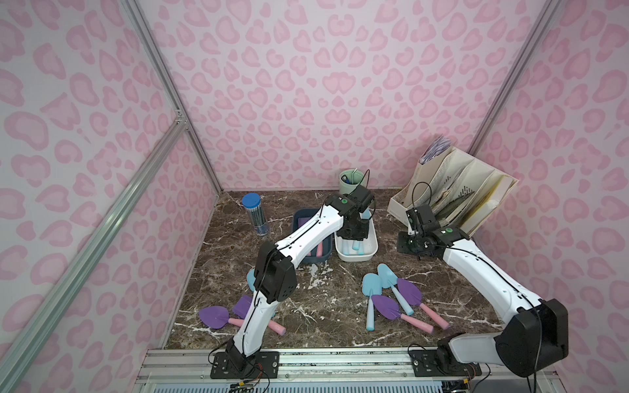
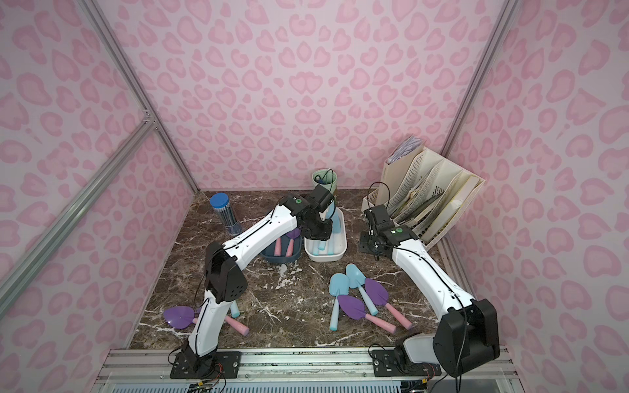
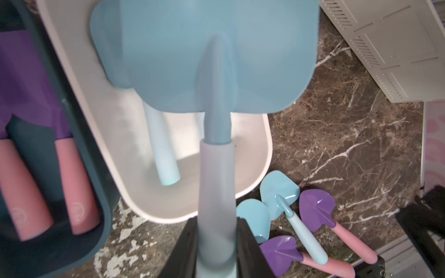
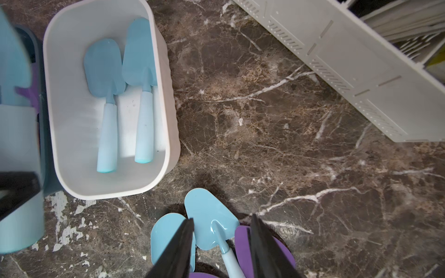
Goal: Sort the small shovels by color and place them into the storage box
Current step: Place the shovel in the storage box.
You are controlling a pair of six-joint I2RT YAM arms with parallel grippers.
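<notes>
Over the marble table [image 1: 323, 303], the left hand [image 3: 216, 222] pinches a blue shovel [image 3: 204, 60] above the white box [image 3: 265, 156]; dropped askew, it may catch the rim. The right hand [image 4: 221, 219] is spread, empty.

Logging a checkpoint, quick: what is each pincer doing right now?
Left pincer: shut on a light blue shovel, by its handle, over the white box.
Right pincer: open, holding nothing.

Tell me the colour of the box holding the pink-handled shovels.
The box is dark navy blue; the left wrist view shows it best.
</notes>
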